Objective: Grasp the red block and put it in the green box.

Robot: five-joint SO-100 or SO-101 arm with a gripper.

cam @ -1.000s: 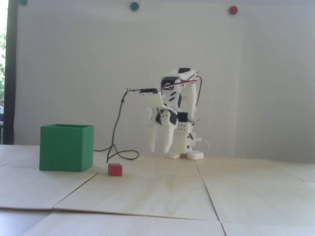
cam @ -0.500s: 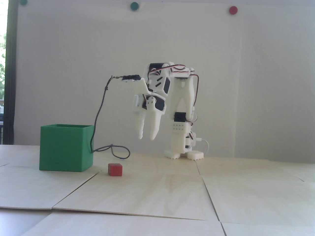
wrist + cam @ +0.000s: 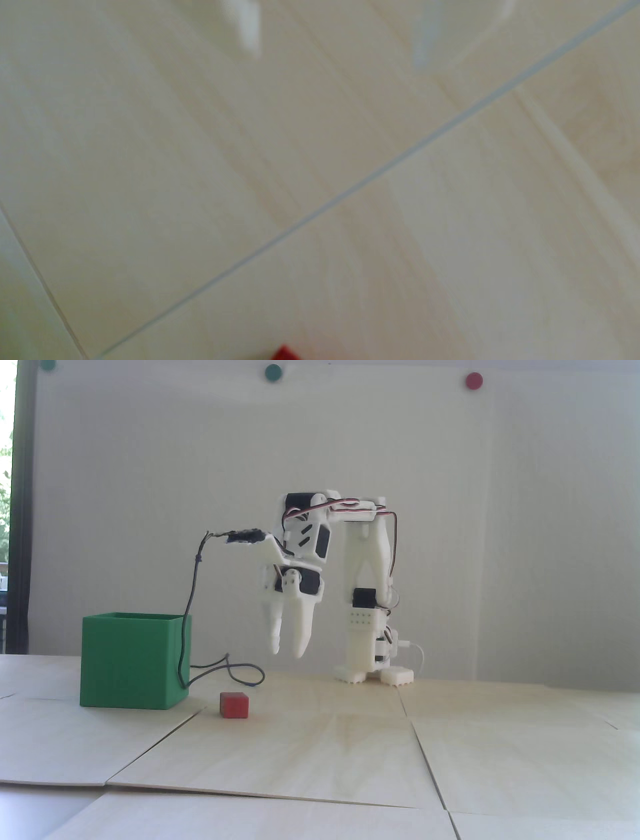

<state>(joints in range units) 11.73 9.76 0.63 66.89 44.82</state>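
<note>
Clearly the reach is in hand: the claw (image 3: pixel 287 652), jaws apart and empty, hangs above the tabletop (image 3: pixel 350 750), right of the block (image 3: pixel 234 705) lying just beside the box (image 3: pixel 132 660), so the next move calls for swinging left and lowering.

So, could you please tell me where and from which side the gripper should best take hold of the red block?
From above, closing on two opposite side faces. The block lies flat on the table, small and squarish, with its top free. In the fixed view the green box stands apart to its left, so the sides look clear. The gripper hangs open, up and to its right.
</note>
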